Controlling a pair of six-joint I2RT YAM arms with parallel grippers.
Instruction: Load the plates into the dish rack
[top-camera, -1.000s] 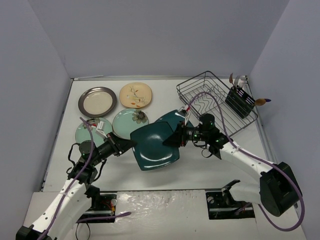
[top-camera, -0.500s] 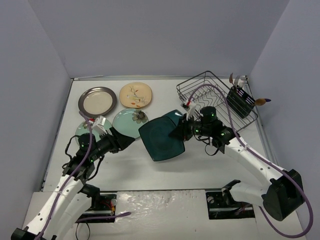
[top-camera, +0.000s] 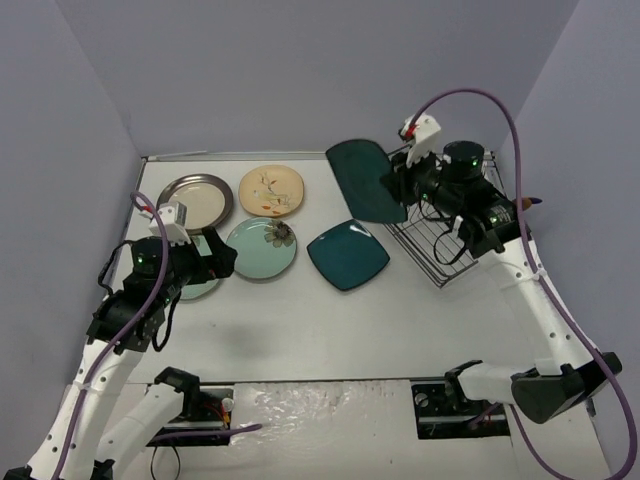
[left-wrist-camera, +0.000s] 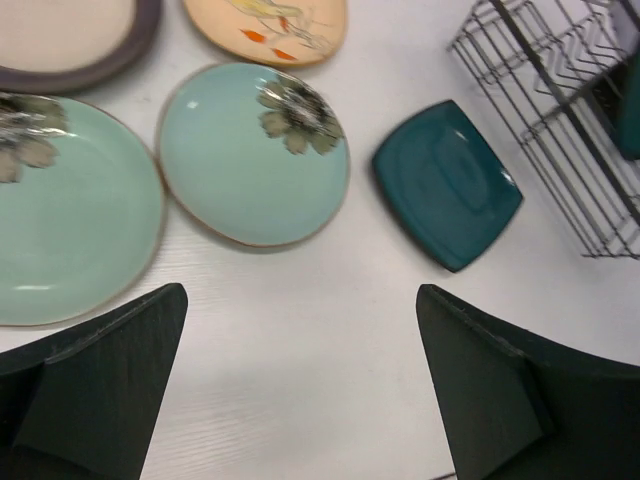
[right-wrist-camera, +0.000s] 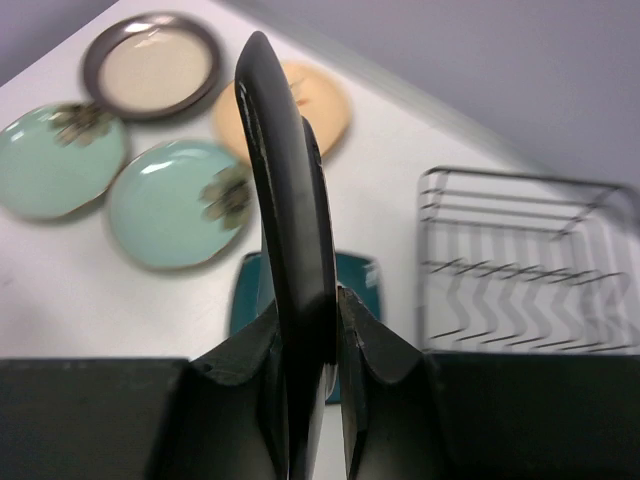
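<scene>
My right gripper (top-camera: 397, 180) (right-wrist-camera: 318, 330) is shut on the rim of a dark teal square plate (top-camera: 364, 180) (right-wrist-camera: 290, 190), held on edge in the air just left of the black wire dish rack (top-camera: 440, 250) (right-wrist-camera: 520, 265). A second teal plate (top-camera: 347, 254) (left-wrist-camera: 447, 183) lies flat on the table. My left gripper (top-camera: 226, 258) (left-wrist-camera: 300, 385) hangs open and empty above the table, near a mint flower plate (top-camera: 262, 248) (left-wrist-camera: 255, 155). Another mint plate (left-wrist-camera: 70, 210) lies partly under my left arm.
A cream floral plate (top-camera: 271, 190) (left-wrist-camera: 270, 25) and a cream plate with a dark-grey rim (top-camera: 195, 202) (left-wrist-camera: 70, 40) lie at the back left. My right arm covers much of the rack. Grey walls close in the table on three sides.
My left gripper let go of the teal plate, opened wide and drew back to the left. My right gripper carried that plate up and back toward the rack, turning it on edge.
</scene>
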